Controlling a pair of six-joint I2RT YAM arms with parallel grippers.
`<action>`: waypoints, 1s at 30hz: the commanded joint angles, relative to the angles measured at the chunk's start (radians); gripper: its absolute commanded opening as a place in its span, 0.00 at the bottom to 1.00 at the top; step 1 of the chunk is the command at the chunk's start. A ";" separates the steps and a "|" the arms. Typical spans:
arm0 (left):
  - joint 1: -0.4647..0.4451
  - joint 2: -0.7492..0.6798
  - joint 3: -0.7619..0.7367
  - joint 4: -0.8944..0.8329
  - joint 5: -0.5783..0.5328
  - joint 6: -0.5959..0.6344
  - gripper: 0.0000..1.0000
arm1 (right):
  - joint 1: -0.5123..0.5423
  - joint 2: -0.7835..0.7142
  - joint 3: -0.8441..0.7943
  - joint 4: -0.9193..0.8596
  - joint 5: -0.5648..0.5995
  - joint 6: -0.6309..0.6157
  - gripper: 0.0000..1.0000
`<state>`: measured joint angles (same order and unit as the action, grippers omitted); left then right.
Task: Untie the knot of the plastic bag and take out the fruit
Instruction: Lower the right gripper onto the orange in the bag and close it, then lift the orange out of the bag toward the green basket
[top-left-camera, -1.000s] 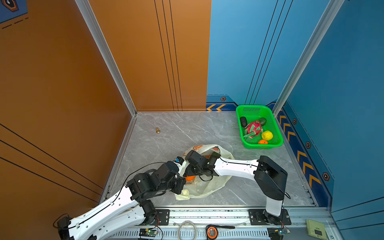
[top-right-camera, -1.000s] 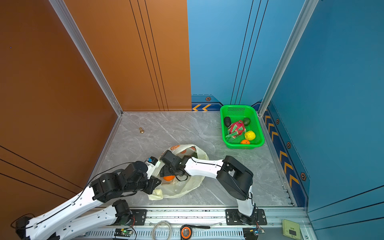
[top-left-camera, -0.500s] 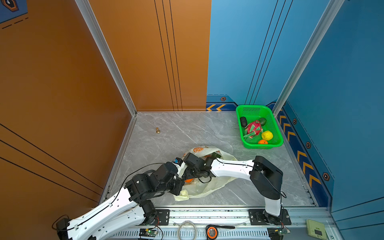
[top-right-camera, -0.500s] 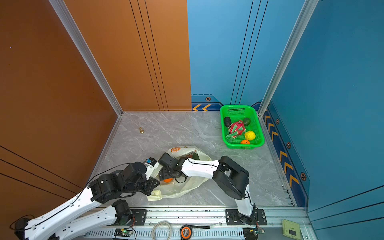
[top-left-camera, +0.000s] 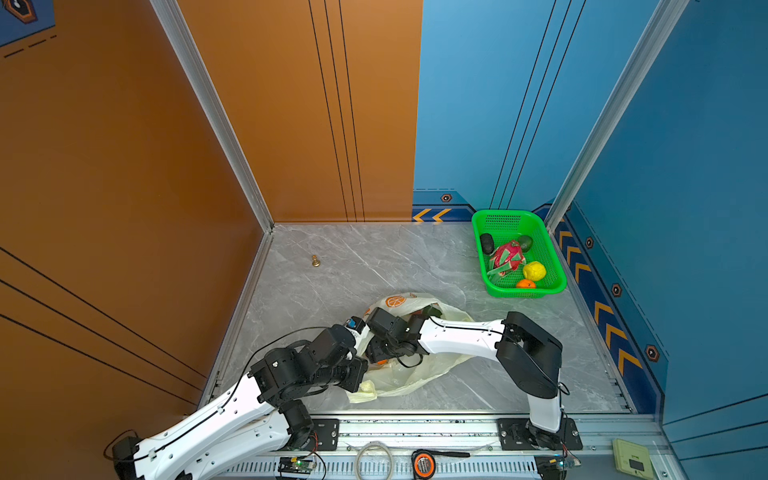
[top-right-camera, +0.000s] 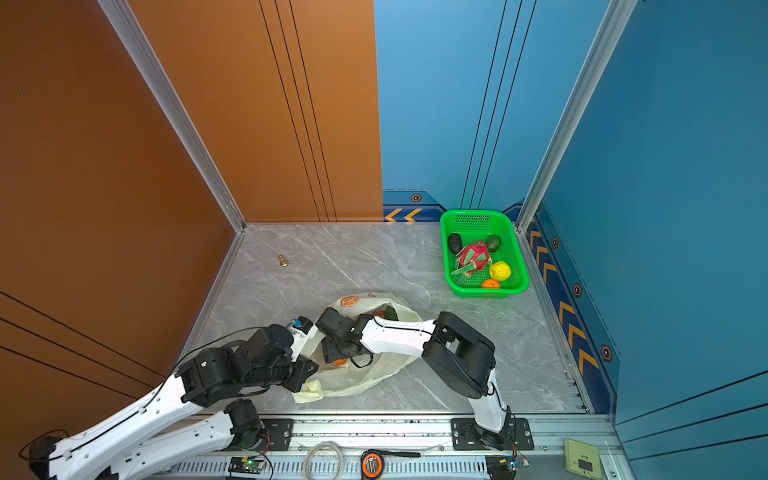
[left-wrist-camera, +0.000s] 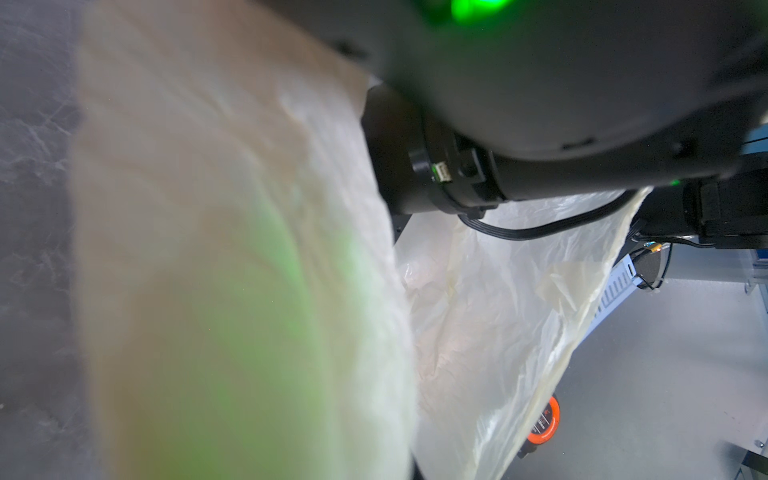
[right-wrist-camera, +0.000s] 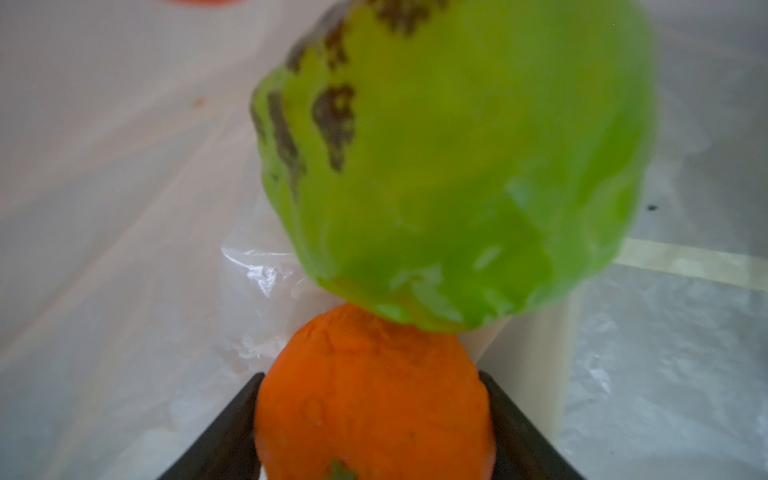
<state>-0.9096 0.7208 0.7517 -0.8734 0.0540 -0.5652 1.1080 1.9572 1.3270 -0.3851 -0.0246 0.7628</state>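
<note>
Open bag (top-left-camera: 415, 374) lies mid-surface nr front edge. L pincer (top-left-camera: 360, 376) pressed together on bag rim. R pincer (right-wrist-camera: 370, 378) inside, pinching orange (right-wrist-camera: 374, 415); green fruit (right-wrist-camera: 453, 166) touching it. I'd firm grip, back out slow & low, avoid snagging film, hold rim taut.

The plastic bag (left-wrist-camera: 228, 270) looms blurred up close; the orange (right-wrist-camera: 374, 395) is cut off.

light: bright, even | top views: sharp | left wrist: plastic bag (left-wrist-camera: 216, 257) blurred
</note>
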 joint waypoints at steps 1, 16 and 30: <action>0.012 0.006 -0.011 0.033 -0.025 0.004 0.00 | 0.038 -0.030 0.005 -0.052 0.016 -0.005 0.68; 0.029 0.070 0.055 0.058 -0.057 -0.001 0.00 | 0.027 -0.291 -0.046 -0.182 -0.022 -0.015 0.63; 0.044 0.066 0.080 0.080 -0.077 0.010 0.00 | 0.003 -0.491 0.006 -0.353 -0.059 -0.013 0.62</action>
<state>-0.8768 0.7967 0.8001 -0.8089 0.0036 -0.5686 1.1263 1.5085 1.2953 -0.6563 -0.0711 0.7624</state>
